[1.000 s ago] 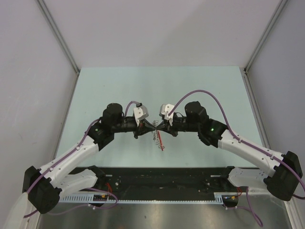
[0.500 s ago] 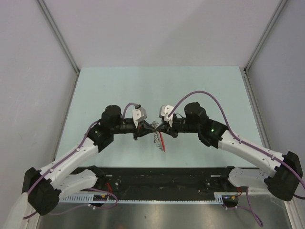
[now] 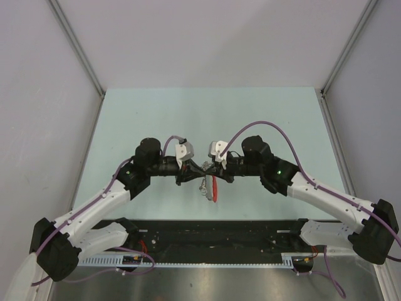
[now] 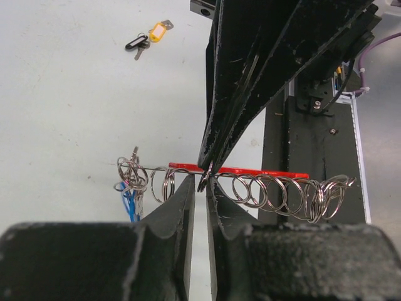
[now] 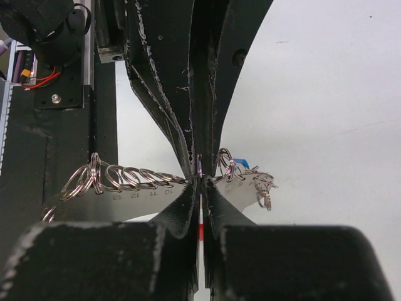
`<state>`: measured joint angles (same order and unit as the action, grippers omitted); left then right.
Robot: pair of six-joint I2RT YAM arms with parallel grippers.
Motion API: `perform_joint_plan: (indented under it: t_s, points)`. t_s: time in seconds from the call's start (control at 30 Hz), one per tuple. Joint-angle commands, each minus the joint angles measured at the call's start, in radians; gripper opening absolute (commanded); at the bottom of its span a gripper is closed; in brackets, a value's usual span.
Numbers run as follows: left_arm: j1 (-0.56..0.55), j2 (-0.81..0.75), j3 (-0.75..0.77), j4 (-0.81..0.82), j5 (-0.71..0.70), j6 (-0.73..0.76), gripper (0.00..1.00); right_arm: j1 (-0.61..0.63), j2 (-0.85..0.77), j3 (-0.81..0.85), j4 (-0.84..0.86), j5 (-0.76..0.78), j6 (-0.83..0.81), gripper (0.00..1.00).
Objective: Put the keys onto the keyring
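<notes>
— Keyring [image 4: 203, 182] position and claw states are requested.
— It is held over the worktop [image 4: 75, 94], between both claws. The left claw [image 4: 200, 188] is parted narrowly, flanking the ring. The right claw [image 5: 199, 188] is closed on it. The blue keys [image 4: 128, 195] are hung just beside, and a yellow key [image 4: 158, 31] is noted farther off on the worktop.

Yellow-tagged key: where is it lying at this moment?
In the left wrist view, the yellow-tagged key lies on the table at upper left, beside a black-tagged key, well apart from the red strip of rings.
</notes>
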<state>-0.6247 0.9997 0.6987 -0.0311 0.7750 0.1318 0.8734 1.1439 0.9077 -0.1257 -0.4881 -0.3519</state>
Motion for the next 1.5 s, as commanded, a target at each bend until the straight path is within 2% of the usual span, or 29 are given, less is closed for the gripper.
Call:
perform_joint_plan:
  t_s: [0.0,0.2,0.3,0.4,0.43,0.47,0.5,0.6,0.67,0.7,0.8,0.87,0.9,1.33,1.4,1.47]
  points:
    - [-0.024,0.004,0.021,0.046,0.087,0.011,0.16,0.022,-0.009,0.02,0.075,-0.053,-0.016,0.0]
    - [-0.026,-0.013,0.015,0.065,0.078,0.009,0.01,0.024,-0.004,0.028,0.063,-0.049,-0.019,0.0]
    - [-0.026,-0.032,0.001,0.085,0.04,-0.004,0.0,0.027,-0.006,0.03,0.055,-0.034,-0.013,0.0]
    - [-0.026,-0.052,-0.014,0.103,-0.003,-0.027,0.0,0.027,-0.022,0.03,0.063,0.018,0.026,0.15]
    - [-0.026,-0.058,-0.021,0.103,-0.012,-0.032,0.0,0.021,-0.032,0.03,0.067,0.038,0.04,0.26]
    - [-0.026,-0.068,-0.025,0.105,-0.023,-0.043,0.0,0.016,-0.041,0.03,0.066,0.054,0.05,0.3]
    - [-0.026,-0.075,-0.039,0.108,-0.031,-0.049,0.0,0.01,-0.062,0.03,0.069,0.089,0.083,0.39]
    - [-0.026,-0.101,-0.057,0.114,-0.037,-0.061,0.0,-0.027,-0.095,0.03,0.072,0.169,0.14,0.54]
    - [-0.026,-0.114,-0.064,0.115,-0.058,-0.073,0.0,-0.068,-0.125,0.03,0.066,0.209,0.215,0.61]
    - [-0.026,-0.13,-0.07,0.114,-0.065,-0.074,0.0,-0.083,-0.133,0.028,0.06,0.212,0.237,0.7]
    - [-0.027,-0.15,-0.079,0.109,-0.079,-0.063,0.0,-0.146,-0.167,0.028,0.029,0.224,0.32,0.85]
    - [-0.026,-0.167,-0.079,0.1,-0.086,-0.043,0.0,-0.169,-0.184,0.03,-0.006,0.244,0.347,0.91]
    - [-0.026,-0.17,-0.079,0.093,-0.088,-0.038,0.0,-0.188,-0.188,0.028,-0.02,0.25,0.367,0.98]
    - [-0.026,-0.173,-0.028,-0.042,-0.138,0.064,0.0,-0.343,-0.145,0.022,-0.238,0.451,0.536,1.0]
    - [-0.026,-0.158,-0.015,-0.073,-0.148,0.08,0.0,-0.384,-0.121,0.022,-0.301,0.529,0.562,1.0]
    - [-0.026,-0.15,-0.005,-0.092,-0.148,0.097,0.0,-0.459,-0.073,0.022,-0.363,0.543,0.606,1.0]
